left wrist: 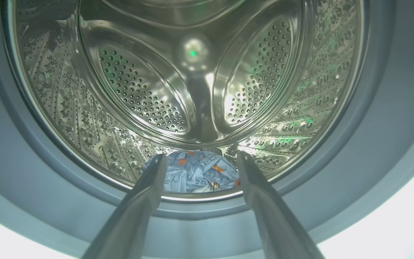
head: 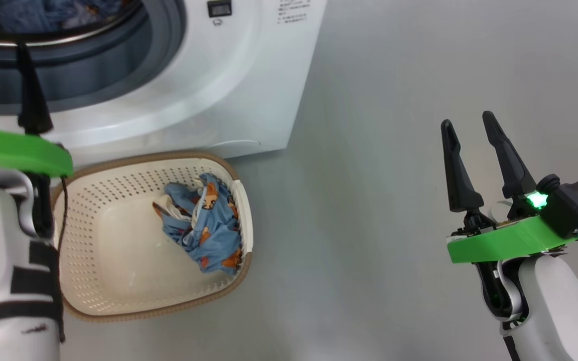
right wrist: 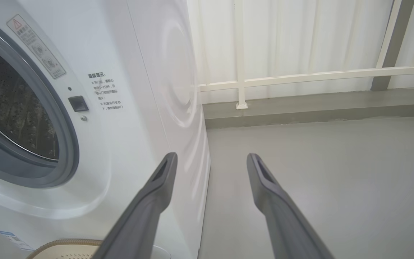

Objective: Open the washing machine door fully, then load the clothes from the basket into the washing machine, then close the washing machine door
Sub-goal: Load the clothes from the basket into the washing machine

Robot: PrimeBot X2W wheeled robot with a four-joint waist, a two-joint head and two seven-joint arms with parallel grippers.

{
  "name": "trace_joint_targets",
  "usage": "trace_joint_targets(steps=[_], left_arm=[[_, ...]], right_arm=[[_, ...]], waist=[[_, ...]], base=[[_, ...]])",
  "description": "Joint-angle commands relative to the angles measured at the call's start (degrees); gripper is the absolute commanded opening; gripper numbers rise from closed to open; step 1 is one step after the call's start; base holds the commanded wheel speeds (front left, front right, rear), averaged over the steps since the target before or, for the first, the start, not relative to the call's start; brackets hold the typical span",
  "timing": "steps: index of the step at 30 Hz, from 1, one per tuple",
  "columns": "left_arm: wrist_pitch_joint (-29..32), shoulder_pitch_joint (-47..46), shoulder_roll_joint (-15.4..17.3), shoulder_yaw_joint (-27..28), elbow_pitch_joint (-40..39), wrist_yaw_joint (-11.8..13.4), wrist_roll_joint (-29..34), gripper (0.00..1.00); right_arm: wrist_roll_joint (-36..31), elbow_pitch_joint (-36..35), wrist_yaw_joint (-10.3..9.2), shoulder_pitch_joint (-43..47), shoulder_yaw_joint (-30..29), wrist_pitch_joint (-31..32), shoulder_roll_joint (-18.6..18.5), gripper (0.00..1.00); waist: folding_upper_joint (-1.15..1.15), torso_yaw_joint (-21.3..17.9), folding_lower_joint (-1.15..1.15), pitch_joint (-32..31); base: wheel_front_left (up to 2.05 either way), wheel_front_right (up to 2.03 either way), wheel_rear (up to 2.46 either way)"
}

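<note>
Plainly, one garment [head: 203,225] lies bunched along the right wall of the basket [head: 143,158], below the left gripper [left wrist: 200,158] — fingers apart, empty, at the drum [left wrist: 138,97] mouth — which sits nearer than the likewise spread right gripper [head: 467,123].

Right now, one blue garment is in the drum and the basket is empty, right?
No. The basket is not empty: the head view shows a second blue garment in it. One blue garment is in the drum.

washing machine [head: 229,75]: 1 | basket [head: 143,157]: 1 | clothes [head: 203,225]: 2 garments | hands: 2, left hand [left wrist: 201,155], right hand [head: 466,119]
</note>
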Motion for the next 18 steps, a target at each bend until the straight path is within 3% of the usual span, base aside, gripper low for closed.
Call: trace_joint_targets(steps=[1,18], left_arm=[[-0.3,1.5,2.0,1.3,-1.9,0.0,0.5,1.00],[-0.3,18.7,-2.4,2.4,-8.6,-0.2,2.5,1.00]], right_arm=[[0.0,-1.2,0.25,1.4,0.7,-0.3,-0.5,1.00],[0.4,0.6,0.25,7.7,0.2,-0.3,-3.0,1.00]], waist=[[0.00,1.4,0.00,-1.8],[0.00,5.1,0.00,-11.8]], base=[[0.00,0.00,0.00],[0.00,0.00,0.00]])
